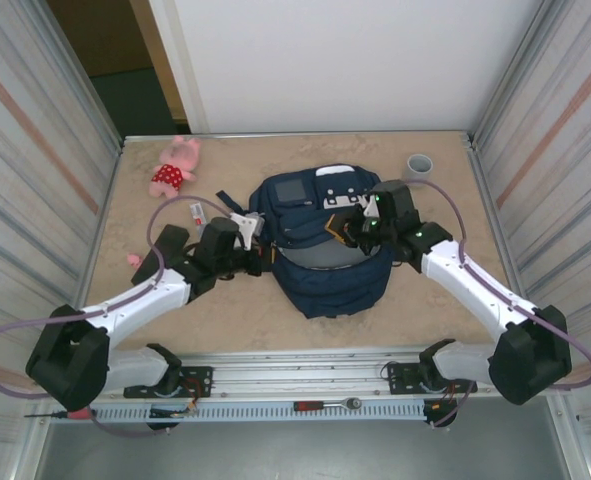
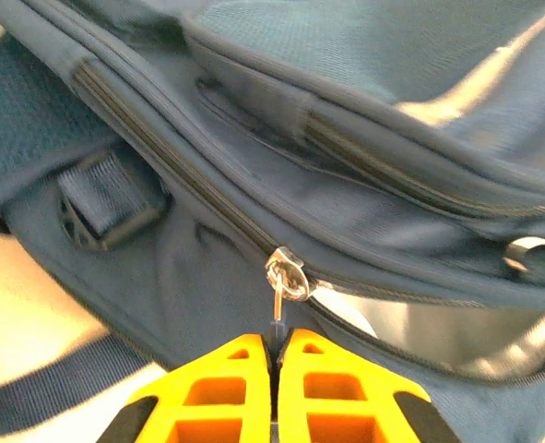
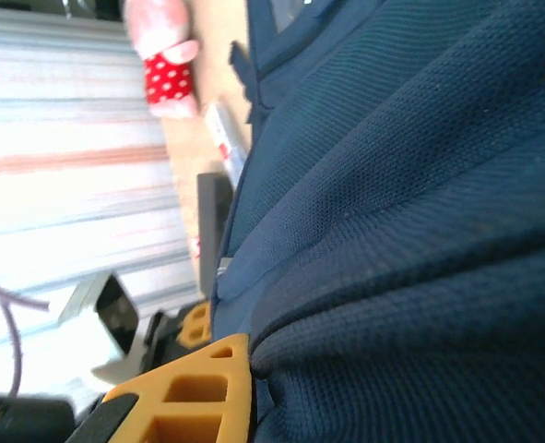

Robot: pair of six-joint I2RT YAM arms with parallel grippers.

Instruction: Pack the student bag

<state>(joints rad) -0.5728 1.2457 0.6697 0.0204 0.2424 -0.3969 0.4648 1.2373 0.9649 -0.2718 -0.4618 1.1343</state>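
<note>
Top external view: the student bag lies in the middle of the desk, between the two arms, its grey square panel toward the far side and its main compartment gaping toward the near edge. The left pincer sits at the bag's left edge, and the right pincer rests on the bag's upper right part. A pink plush toy in a red spotted outfit lies at the far left of the desk, well apart from the bag, with a small white-and-red packet between the two. A grey cup stands near the far right corner.

Left wrist view: the left pincer has its two orange fingers pressed together on the thin zipper pull, which hangs from a metal slider on the bag's long zip. To the right of the slider the zip is parted, showing a pale interior. A dark strap buckle sits on the navy fabric to the left.

Right wrist view: navy bag fabric lies right against one orange finger. The other finger is hidden behind the cloth, so I cannot tell whether this pincer is apart, together or clamped on the fabric. The plush toy and the packet appear beyond the bag.
</note>
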